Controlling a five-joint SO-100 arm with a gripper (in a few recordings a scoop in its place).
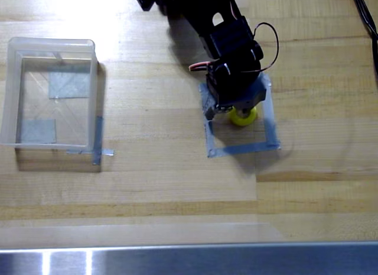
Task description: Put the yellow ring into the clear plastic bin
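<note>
Now at pickup: gripper (pixel 239 112) sits over ring (pixel 243 116), finger state unclear, well right of bin (pixel 93 80); next needs a firm grasp.

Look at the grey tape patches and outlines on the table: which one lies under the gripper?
The grey tape square outline at right of the overhead view; the gripper and the yellow ring sit inside it. The other patches show through the clear plastic bin.

In the overhead view, the square clear plastic bin (pixel 50 94) stands at the left of the wooden bench (pixel 177 180). Well apart to its right lies a grey tape square outline (pixel 242 148); inside it rests the small yellow ring (pixel 243 116), directly under the black end effector (pixel 236 106).
</note>
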